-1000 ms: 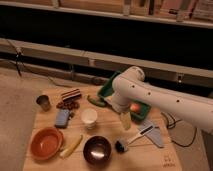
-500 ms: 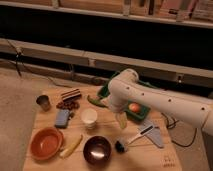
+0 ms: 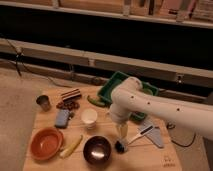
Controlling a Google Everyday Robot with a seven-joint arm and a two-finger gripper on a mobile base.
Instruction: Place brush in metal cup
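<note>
- gripper (image 3: 121,135): has dropped over the last second and now hangs well above the brush (image 3: 131,140). Can't tell whether it is spread or closed, and no contact is visible.
- brush: hasn't moved. It lies flat on the table (image 3: 170,161), with the black head at 6 o'clock from the gripper and the handle running from the head toward 2 o'clock.
- my read: this is still the approach and the grasp isn't made yet. Pickup and the whole transfer are still to do.
- dark bowl (image 3: 97,150): at 8 o'clock from the gripper, near the brush head, so there is little room on that side.
- white paper cup (image 3: 89,117): at 10 o'clock, on the likely path to the target.
- metal cup (image 3: 44,102): further out at 10 o'clock, well apart, upright near the far-left table corner.
- arm (image 3: 165,109): comes in from 3 o'clock and bends over the green tray (image 3: 111,85). The last link points straight down.
</note>
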